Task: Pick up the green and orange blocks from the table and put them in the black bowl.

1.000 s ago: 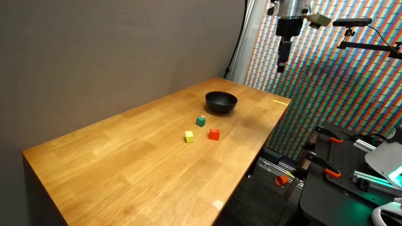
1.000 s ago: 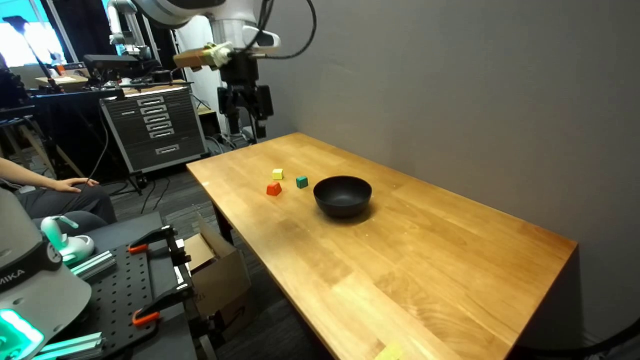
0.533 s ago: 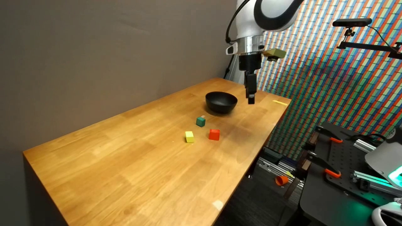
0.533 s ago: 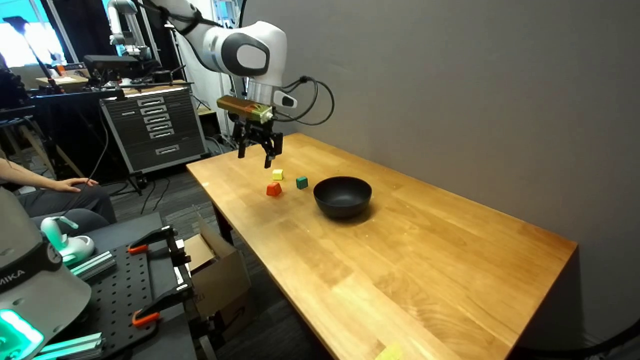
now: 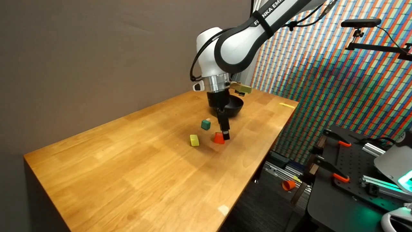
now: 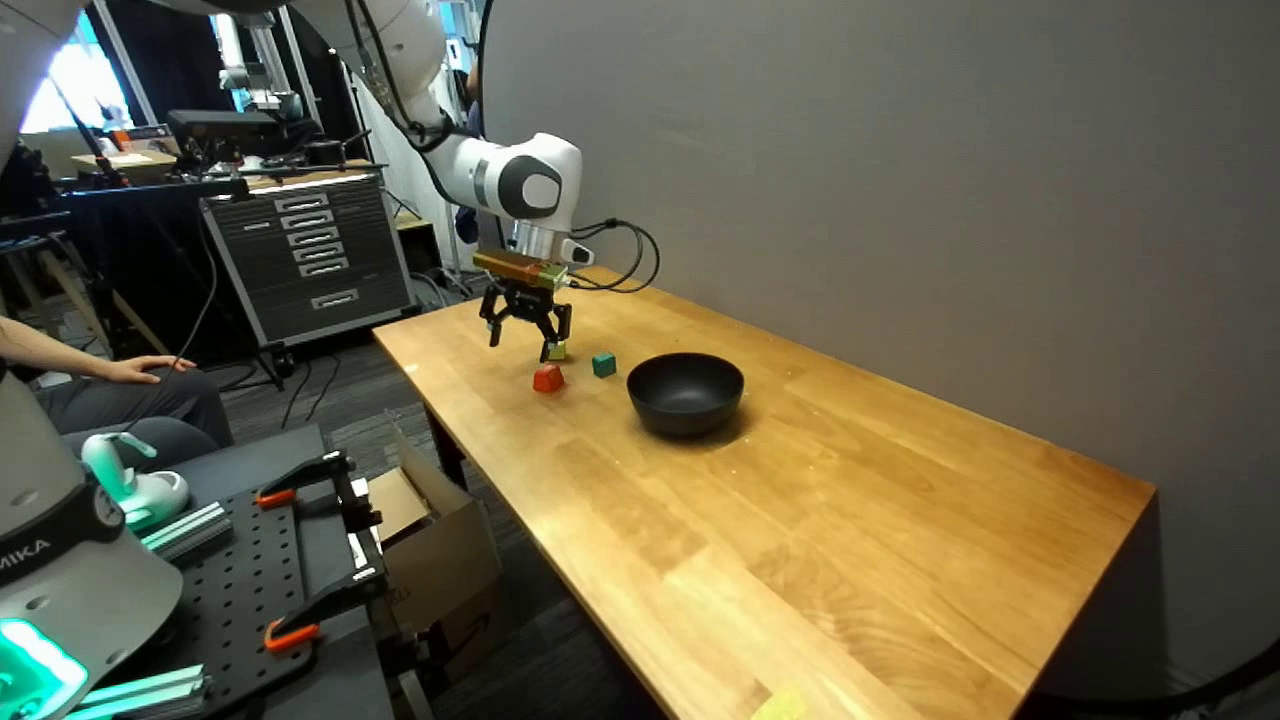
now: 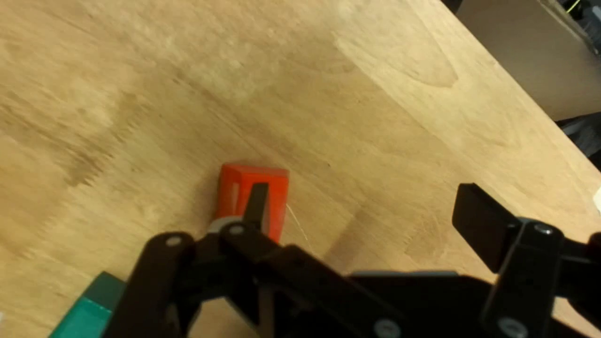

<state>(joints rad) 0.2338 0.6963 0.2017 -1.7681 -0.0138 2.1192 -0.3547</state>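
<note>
Orange-red block (image 6: pixel 548 380): It sits on the counter (image 6: pixel 850 540), right near the tool (image 6: pixel 520 350). In the wrist view, one finger (image 7: pixel 256 206) covers part of it. I can't tell if they touch.
Green block (image 7: pixel 85 315): It sits on the counter near the orange-red block. In the wrist view it pokes into the bottom left corner, and the tool hides some of it.
Black bowl (image 5: pixel 234 111): It stands upright on the counter. Of the three blocks, the green one is closest to it, with a gap between them. In an exterior view, the tool hides part of the bowl.
Tool: It points down, low over the counter by the blocks. Its two fingers are wide apart, with wood showing between them. The orange-red block is over by one finger, away from the middle of the gap.
Yellow block (image 6: pixel 559 352): It sits near the other two blocks. In an exterior view, a finger covers a bit of it.
Robot arm (image 5: pixel 238 48): White and black, it leans over the counter and bends down to the tool.
Counter: Light brown wood, with a yellow strip (image 5: pixel 286 105) near one end.
Cardboard box (image 6: pixel 445 570): On the floor, beside the counter.
</note>
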